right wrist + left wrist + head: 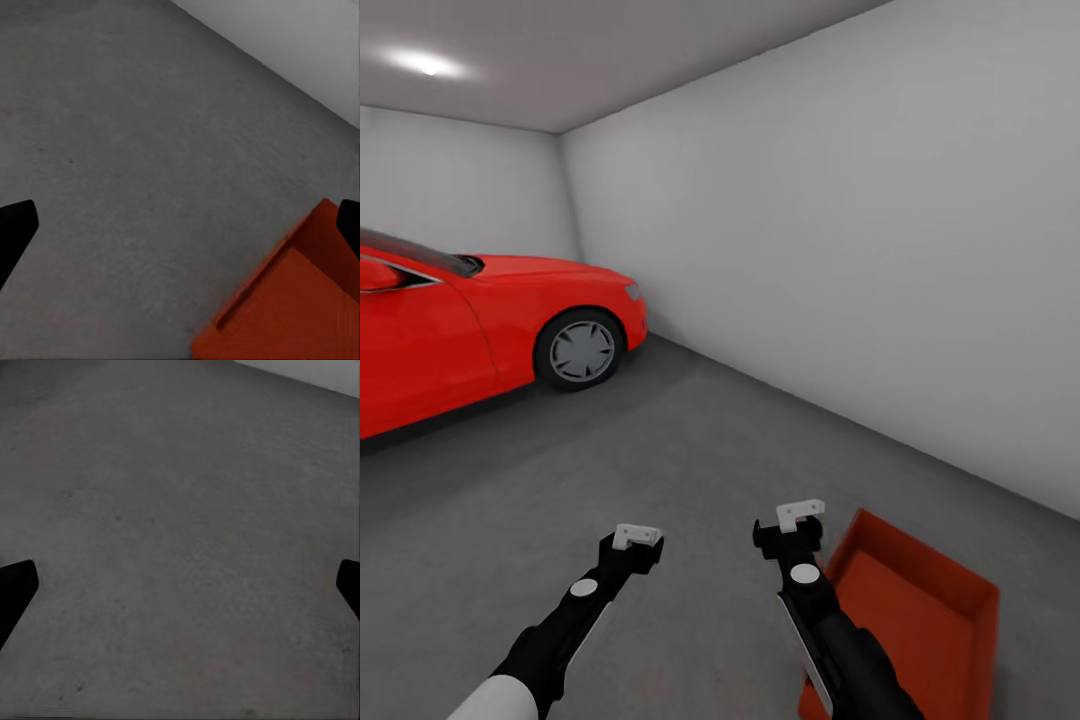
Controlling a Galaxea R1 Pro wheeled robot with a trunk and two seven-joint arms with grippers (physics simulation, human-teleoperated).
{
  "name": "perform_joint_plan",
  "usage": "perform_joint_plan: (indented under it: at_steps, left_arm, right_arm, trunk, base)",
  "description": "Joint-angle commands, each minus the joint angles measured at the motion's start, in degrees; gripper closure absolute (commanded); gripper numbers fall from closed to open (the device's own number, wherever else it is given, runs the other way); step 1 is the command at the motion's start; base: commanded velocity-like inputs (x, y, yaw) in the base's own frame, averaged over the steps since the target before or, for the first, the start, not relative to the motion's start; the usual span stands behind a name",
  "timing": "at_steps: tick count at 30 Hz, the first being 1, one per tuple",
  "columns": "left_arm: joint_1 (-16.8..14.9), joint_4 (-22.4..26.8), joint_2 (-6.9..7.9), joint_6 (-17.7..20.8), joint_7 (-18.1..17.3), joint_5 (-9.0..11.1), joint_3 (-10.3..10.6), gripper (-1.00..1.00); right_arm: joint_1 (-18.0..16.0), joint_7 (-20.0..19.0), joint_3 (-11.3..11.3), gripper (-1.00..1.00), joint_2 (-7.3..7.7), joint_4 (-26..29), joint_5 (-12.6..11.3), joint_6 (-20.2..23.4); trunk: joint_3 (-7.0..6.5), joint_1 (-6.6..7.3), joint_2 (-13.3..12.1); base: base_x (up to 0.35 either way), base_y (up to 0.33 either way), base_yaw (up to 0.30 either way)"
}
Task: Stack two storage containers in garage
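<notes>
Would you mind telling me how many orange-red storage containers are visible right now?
1. The container sits on the grey floor beside the right claw, near the white wall.

A garage seen from the robot's head. The floor [690, 450] runs from the near edge to 2 walls that meet in a far corner left of centre. The side wall [860, 250] closes the right side and comes nearer toward the right. A car [470, 330] stands at the far left on the floor, its front end pointing right. 1 storage container [920, 610] sits on the floor at the near right, close to the side wall. The left gripper [635, 540] and the right gripper [795, 520] hang over the near floor, the right gripper just left of the container.
</notes>
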State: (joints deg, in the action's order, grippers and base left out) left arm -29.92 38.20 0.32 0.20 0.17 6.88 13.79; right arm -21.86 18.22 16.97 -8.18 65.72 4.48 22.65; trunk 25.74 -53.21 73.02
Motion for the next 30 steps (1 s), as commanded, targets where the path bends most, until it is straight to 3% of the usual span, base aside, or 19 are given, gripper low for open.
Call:
perform_joint_plan:
  at_steps: [1, 15, 30]
  left_arm:
    - [-0.05, -0.09, 0.04, 0.03, 0.02, 0.59, 0.22, -1.0]
    - [-0.05, -0.4, -0.04, 0.23, -0.8, 0.51, 0.28, -1.0]
    - [-0.05, -0.41, -0.05, 0.85, -0.87, 0.51, 0.22, -1.0]
  right_arm:
    - [-0.03, 0.15, 0.08, -1.0, 0.01, 0.07, 0.46, 0.53]
    - [-0.03, 0.14, 0.0, -1.0, 0.01, -0.03, 0.44, 0.55]
    - [-0.03, 0.07, -0.05, -1.0, 0.01, -0.14, 0.44, 0.55]
  trunk:
    - [0.06, -0.03, 0.03]
    - [0.06, -0.03, 0.03]
    - [0.06, -0.03, 0.03]
  base:
    - [0.293, 0.157, 0.277]
    - [0.272, 0.228, 0.277]
    - [0.036, 0.306, 0.277]
